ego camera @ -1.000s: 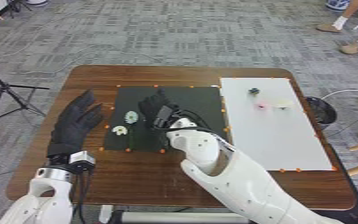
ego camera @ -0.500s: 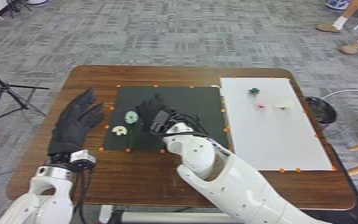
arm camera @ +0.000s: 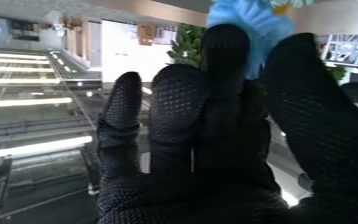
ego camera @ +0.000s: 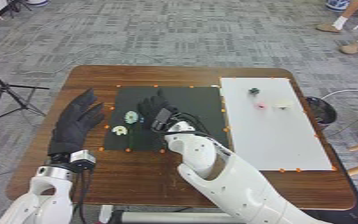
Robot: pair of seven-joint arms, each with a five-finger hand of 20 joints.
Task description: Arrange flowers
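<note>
- Well, saw the blue flower (arm camera: 270, 35) at the fingertips of the right hand (ego camera: 155, 104), to the left of its palm, over the dark mat (ego camera: 193, 95).
- Found the finger and thumb tips closed in a pinch on the blue petals.
- Spotted the pale flower (ego camera: 131, 117) and the white flower (ego camera: 119, 130) just left of that pinch, with the white one on the near side.
- Could not tell the way of the blue flower's stem, but saw laid stems in a near-to-far line.
- Guessed at a small move down beside the pale flower, with the stem lined up the same way first.
- Judged the right hand much closer to the job than the left hand (ego camera: 76, 120), open with straight fingers on the left side.
- Noticed thin, wavy petals, bumpy black gloves, smooth brown wood on the table (ego camera: 95, 185), and small round blooms on the flat white sheet (ego camera: 282, 140) at right.
</note>
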